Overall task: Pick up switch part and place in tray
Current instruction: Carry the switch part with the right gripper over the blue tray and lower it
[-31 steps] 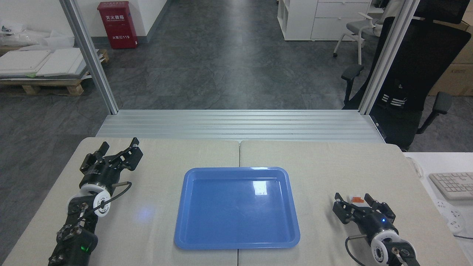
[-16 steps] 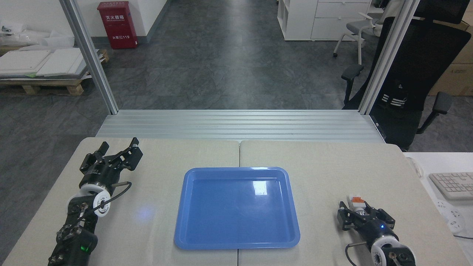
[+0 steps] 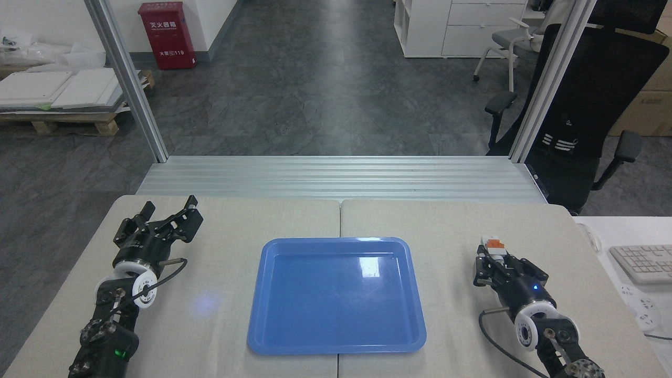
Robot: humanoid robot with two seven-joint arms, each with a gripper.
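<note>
The right claw point(image 3: 496, 261) sits over the beige bench point(image 3: 462, 226), well to the right of the large glossy blue plastic tray point(image 3: 336, 344), and its dark fingers are closed in on the small switch part point(image 3: 495, 245). The part's white blocky body and orange patch poke out at the far end of the claw; the collar and button end are hidden by the fingers, so they can't be made out. It looks like the pick is done: the part is gripped, and seems clear of the bench top, though that's hard to judge from this angle.

What's left is the whole delivery. The tray lies bare, nothing in it but a glare of ceiling light, and the part is well apart from its right rim. So the carry across, the lowering over the tray floor and the release are all to come.

Over on the other side, the left claw point(image 3: 167, 210) rests near the far left corner of the bench, fingers spread wide, holding nothing.
</note>
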